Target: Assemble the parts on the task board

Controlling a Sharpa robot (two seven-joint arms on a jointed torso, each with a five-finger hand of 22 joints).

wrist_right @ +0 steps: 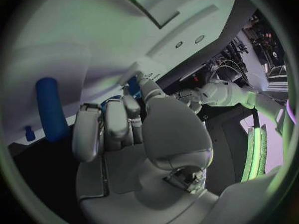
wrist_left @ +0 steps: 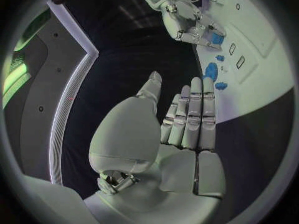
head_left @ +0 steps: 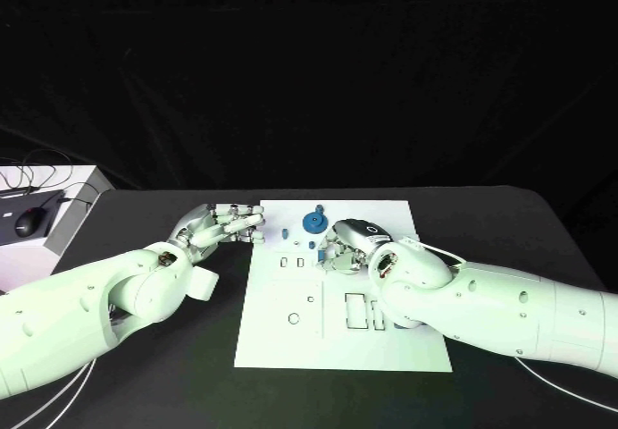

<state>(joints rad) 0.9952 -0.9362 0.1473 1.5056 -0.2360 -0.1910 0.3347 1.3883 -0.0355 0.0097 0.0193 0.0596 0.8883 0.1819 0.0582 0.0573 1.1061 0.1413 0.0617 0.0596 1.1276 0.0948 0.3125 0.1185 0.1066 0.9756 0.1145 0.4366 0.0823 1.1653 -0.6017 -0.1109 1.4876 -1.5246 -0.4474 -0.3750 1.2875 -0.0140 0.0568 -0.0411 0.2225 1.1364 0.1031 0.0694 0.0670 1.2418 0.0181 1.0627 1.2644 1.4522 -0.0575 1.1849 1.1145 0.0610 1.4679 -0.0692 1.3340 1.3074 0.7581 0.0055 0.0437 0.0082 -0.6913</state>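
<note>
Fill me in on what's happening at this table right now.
A two-armed robot is assembling small blue parts on the white task board. Its right hand is down on the board's far half, fingers curled around a small blue piece, next to a round blue part. Its left hand hovers at the board's left edge holding nothing, fingers straight. Several slots nearer the robot are unfilled.
</note>
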